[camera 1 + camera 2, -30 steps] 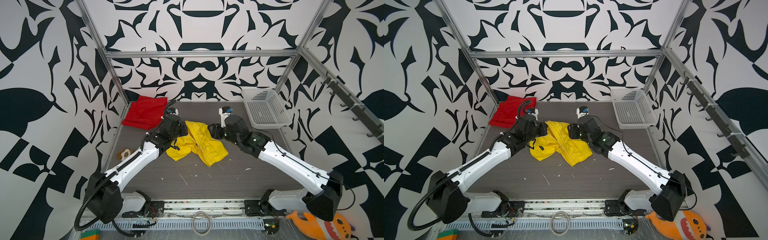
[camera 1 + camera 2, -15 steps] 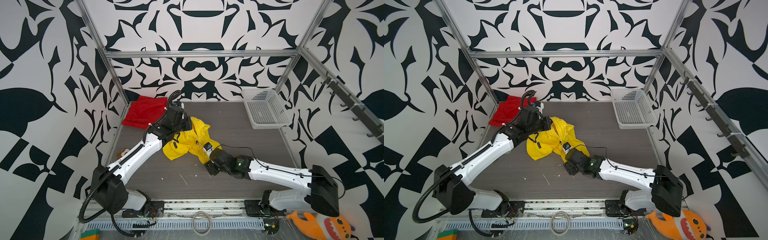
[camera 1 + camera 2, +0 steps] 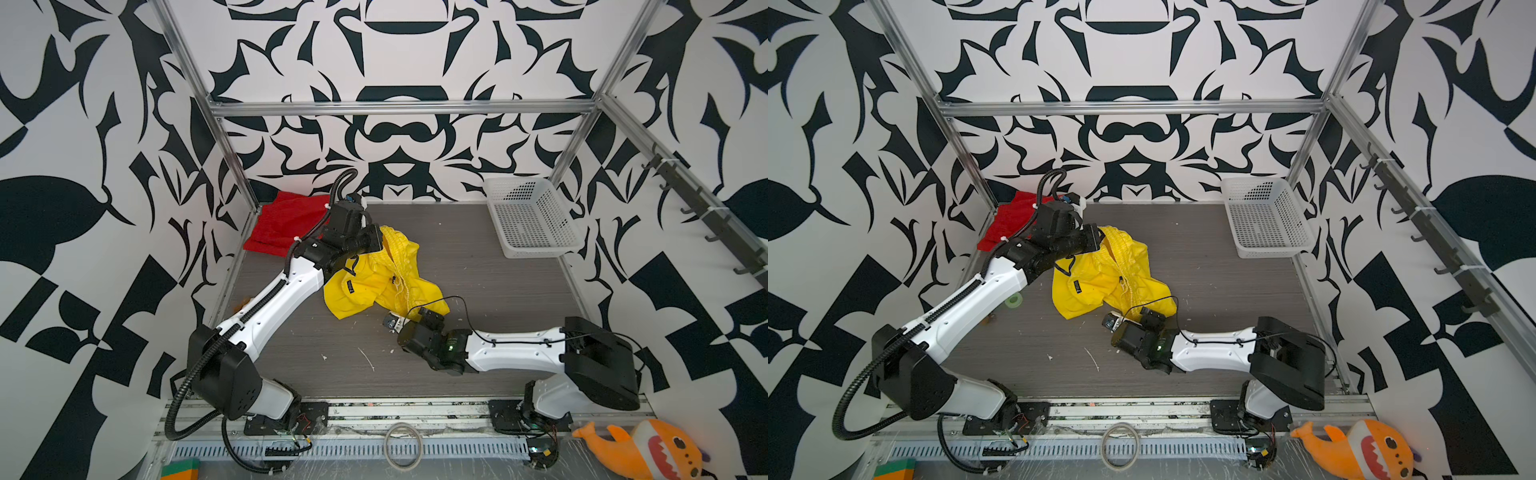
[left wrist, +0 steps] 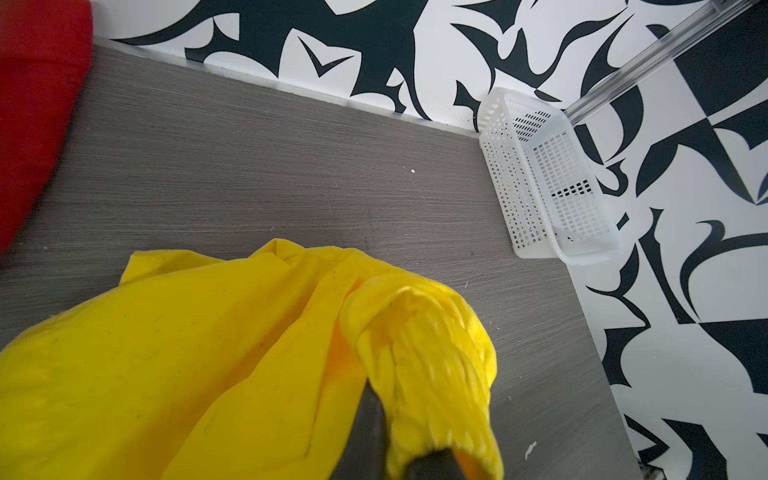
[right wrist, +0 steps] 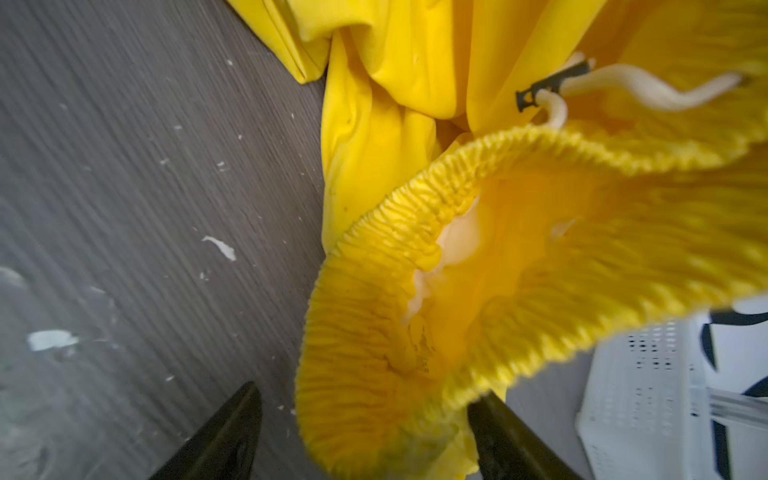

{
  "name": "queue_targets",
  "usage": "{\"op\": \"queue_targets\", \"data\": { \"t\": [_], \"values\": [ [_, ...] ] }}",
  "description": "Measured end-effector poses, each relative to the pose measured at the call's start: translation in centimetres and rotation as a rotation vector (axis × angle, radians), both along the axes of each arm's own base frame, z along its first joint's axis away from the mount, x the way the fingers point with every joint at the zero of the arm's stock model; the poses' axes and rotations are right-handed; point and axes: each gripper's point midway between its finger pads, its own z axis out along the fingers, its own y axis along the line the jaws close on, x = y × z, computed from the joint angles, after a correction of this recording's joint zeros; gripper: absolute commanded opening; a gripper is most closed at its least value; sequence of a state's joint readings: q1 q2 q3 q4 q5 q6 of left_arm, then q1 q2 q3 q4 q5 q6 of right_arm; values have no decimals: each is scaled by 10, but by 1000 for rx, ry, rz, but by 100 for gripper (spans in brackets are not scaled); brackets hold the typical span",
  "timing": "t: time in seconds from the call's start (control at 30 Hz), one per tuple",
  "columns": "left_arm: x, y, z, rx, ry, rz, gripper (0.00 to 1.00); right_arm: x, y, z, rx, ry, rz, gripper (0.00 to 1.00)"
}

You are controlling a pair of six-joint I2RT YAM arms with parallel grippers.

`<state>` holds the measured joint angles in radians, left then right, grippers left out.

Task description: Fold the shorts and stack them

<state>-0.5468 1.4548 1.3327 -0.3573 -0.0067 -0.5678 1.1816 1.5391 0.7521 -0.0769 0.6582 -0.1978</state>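
The yellow shorts point(image 3: 374, 282) point(image 3: 1100, 278) lie crumpled mid-table with the white drawstring point(image 5: 648, 89) showing. My left gripper point(image 3: 379, 243) point(image 3: 1098, 241) point(image 4: 399, 449) is shut on their gathered waistband and holds that end raised at the back left. My right gripper point(image 3: 428, 316) point(image 3: 1150, 318) point(image 5: 365, 432) sits low at the near end of the shorts. It is open, its jaws standing wide either side of a ruffled loop of waistband point(image 5: 395, 332). The red shorts point(image 3: 286, 222) point(image 3: 1011, 220) point(image 4: 33, 104) lie flat in the back left corner, partly behind my left arm.
A white perforated basket point(image 3: 532, 216) point(image 3: 1262, 216) point(image 4: 548, 178) stands at the back right against the wall. An orange plush shark point(image 3: 648, 453) lies off the table at the front right. A green tape roll point(image 3: 1014, 300) sits by my left arm. Small white scraps dot the grey table point(image 3: 478, 257).
My right gripper let go of the yellow shorts at the back, swung down to their near end and opened wider. My left gripper lifted its end toward the back.
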Motion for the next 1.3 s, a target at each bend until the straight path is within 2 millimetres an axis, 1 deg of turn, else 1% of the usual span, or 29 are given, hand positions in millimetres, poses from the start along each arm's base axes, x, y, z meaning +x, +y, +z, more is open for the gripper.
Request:
{"op": "queue_targets", "data": {
  "t": [0.03, 0.07, 0.13, 0.17, 0.23, 0.27, 0.3, 0.33, 0.37, 0.4, 0.5, 0.57, 0.67, 0.7, 0.8, 0.9, 0.97, 1.07, 1.17, 1.23, 1.3],
  "values": [
    [0, 0, 1, -3, 0, -1, 4, 4, 0, -2, -15, -12, 3, 74],
    [0, 0, 1, -4, 1, -3, 4, 8, 0, -4, -27, -21, 6, 67],
    [0, 0, 0, -3, 5, -4, 4, 17, -3, -6, -51, -40, 1, 41],
    [-1, 1, 0, -2, 7, -3, 4, 20, -4, -5, -57, -49, -1, 33],
    [-1, 2, -1, 4, 12, -1, 3, 25, -5, 0, -63, -67, 3, 21],
    [-1, 3, 0, 13, 11, -1, 3, 26, -5, 5, -62, -75, 10, 15],
    [-1, 5, 1, 22, 6, 1, 3, 26, -4, 12, -55, -82, 20, 11],
    [0, 7, 4, 33, -2, 4, 3, 25, -3, 23, -35, -90, 35, 7],
    [1, 9, 8, 50, -14, 8, 3, 24, -1, 38, -4, -100, 51, 3],
    [2, 12, 14, 68, -28, 11, 3, 23, 1, 52, 22, -112, 68, 0],
    [3, 25, 40, 135, -98, 24, 3, 18, 8, 116, 165, -156, 123, 0],
    [2, 36, 67, 182, -166, 37, 3, 14, 8, 164, 260, -185, 163, 0],
    [-6, 55, 111, 248, -274, 60, 4, 8, 3, 225, 367, -221, 211, 0],
    [-10, 63, 126, 271, -312, 71, 4, 5, 0, 244, 394, -232, 229, 0],
    [-27, 86, 166, 333, -409, 106, 4, -5, -4, 286, 452, -244, 282, 0],
    [-48, 110, 199, 389, -495, 150, 4, -21, 0, 312, 491, -216, 367, 0],
    [-63, 126, 216, 424, -542, 178, 4, -32, 4, 324, 512, -181, 424, 0],
    [-84, 149, 241, 471, -618, 221, 5, -47, 17, 338, 554, -116, 512, 0],
    [-100, 167, 264, 528, -685, 263, 6, -61, 35, 347, 607, -38, 602, 0],
    [-104, 174, 275, 573, -715, 280, 7, -69, 45, 348, 644, 16, 641, 0],
    [-102, 175, 285, 617, -737, 281, 7, -71, 51, 347, 690, 71, 646, 0]
  ]
}}
